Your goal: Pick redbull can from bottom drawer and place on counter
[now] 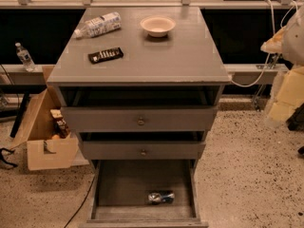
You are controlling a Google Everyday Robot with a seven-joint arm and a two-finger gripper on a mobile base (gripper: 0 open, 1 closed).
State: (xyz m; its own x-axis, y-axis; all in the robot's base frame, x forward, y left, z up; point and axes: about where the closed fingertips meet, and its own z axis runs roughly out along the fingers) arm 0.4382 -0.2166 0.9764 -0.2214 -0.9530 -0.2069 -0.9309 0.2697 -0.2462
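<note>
Farthest left of the pincer, on the counter (190, 56), lie a clear plastic bottle (97, 25) and a black candy bar (105, 55), with a pale bowl (157, 25) somewhat nearer. A careless set-down could knock any of them. The bare stretch of counter on the pincer's side looks the safer landing place.

Below and to the left of the pincer, well apart from it, the redbull can (160, 197) lies on its side on the floor of the open bottom drawer (123, 184), close to the front wall. Lying so, it will likely roll if nudged before it is gripped, and a slim shiny can may slip from a loose hold.

The two upper drawers (141, 121) stand slightly pulled out above it. An arm coming down steeply could strike their fronts or knobs, and the drawer's side walls leave little room to come in from the side.

The pincer (285, 96) hangs at the far right edge of the view, level with the cabinet's upper part and clear of it. It is fully open. It has no hold of the can and touches nothing of the task.
</note>
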